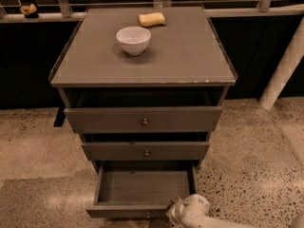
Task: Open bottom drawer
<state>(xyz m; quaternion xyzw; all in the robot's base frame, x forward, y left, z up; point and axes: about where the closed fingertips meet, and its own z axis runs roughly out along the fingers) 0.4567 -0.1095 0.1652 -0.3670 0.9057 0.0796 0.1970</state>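
In the camera view, the bottom drawer point(142, 188) is seen pulled out at the foot of the cabinet point(142, 61), its plain inside exposed. The gripper point(173, 213) is placed at the frame's 5 o'clock, just beside the drawer front's right end, with the drawer's inside at its 11 o'clock. Whether the gripper is open or closed cannot be told.

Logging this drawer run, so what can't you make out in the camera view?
Camera view only:
The gripper, at the bottom drawer's front right corner: contact hidden behind its own white housing.
The arm: cut off by the lower edge.
The object on the back ledge: too small to identify.
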